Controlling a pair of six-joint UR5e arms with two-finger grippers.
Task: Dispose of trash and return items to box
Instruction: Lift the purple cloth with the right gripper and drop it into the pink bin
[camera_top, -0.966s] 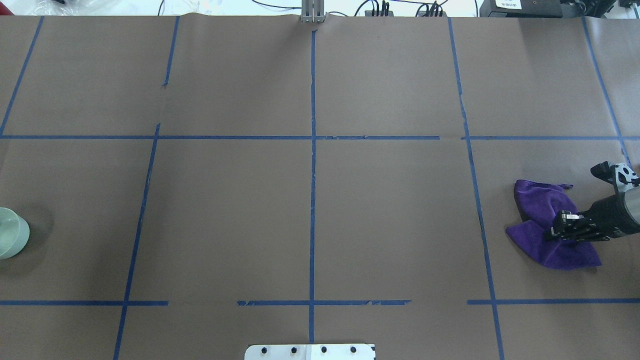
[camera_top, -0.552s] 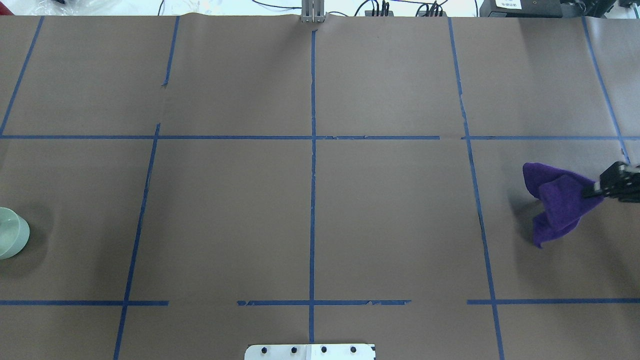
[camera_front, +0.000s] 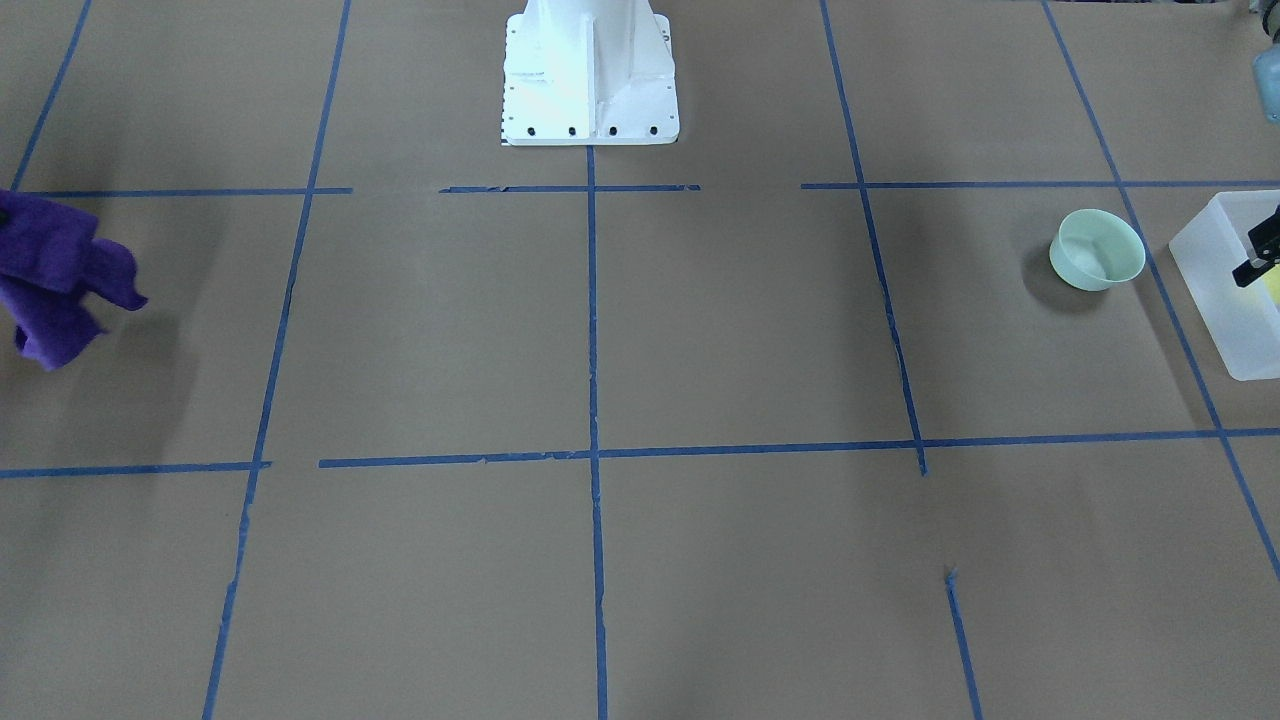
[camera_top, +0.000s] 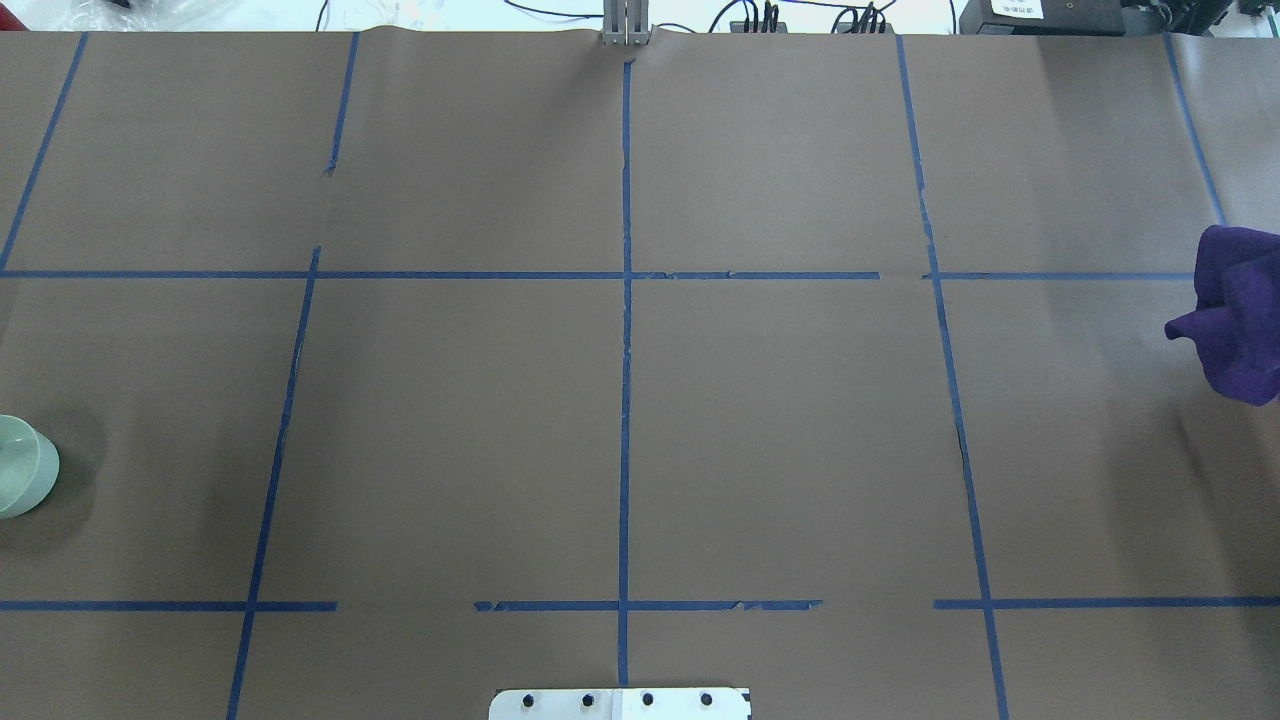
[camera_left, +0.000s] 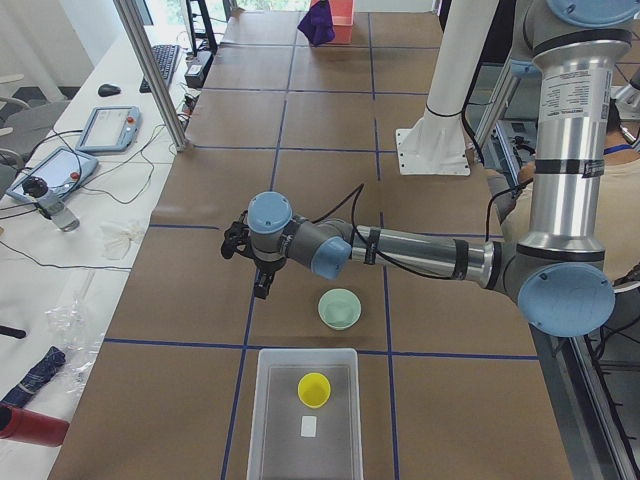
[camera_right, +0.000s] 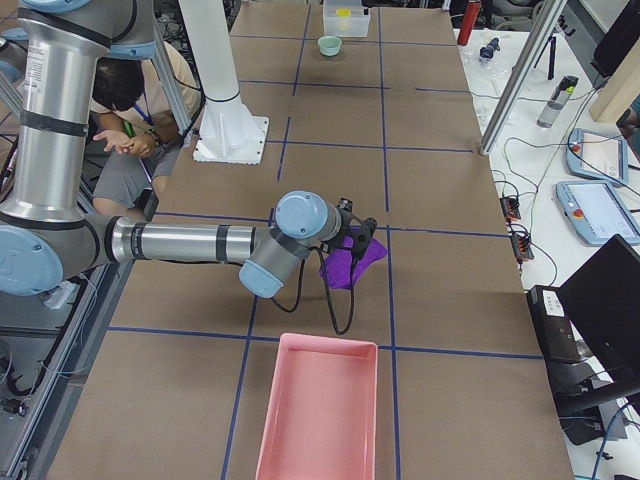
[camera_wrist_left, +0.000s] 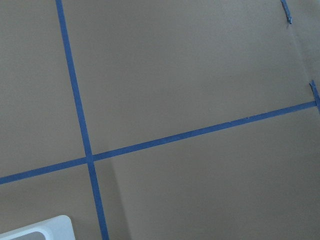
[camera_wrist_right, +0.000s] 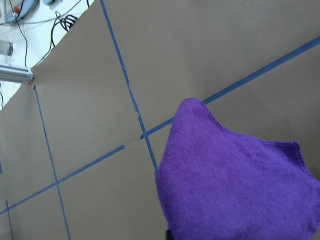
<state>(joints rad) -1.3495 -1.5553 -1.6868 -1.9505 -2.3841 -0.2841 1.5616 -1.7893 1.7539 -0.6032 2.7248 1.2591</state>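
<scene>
Purple cloth (camera_top: 1235, 330) aloft at the right edge of the bench (camera_top: 780, 420).
Right fingers (camera_right: 362, 228) are clenched, left fingers (camera_left: 262, 287) are open; bowl (camera_front: 1097, 250) beside box (camera_front: 1215, 300), cup (camera_left: 315, 389) inside.

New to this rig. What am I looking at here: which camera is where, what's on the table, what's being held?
Two robot arms stand at a paper-covered table. Two pictures look down on it, one from behind the robot, one facing it; two look along it from either end; two come from wrist cameras. The right hand holds a purple cloth off the table, near a pink tray. The left hand, seemingly empty, hovers near a green bowl; a yellow cup sits in the frosted box.
</scene>
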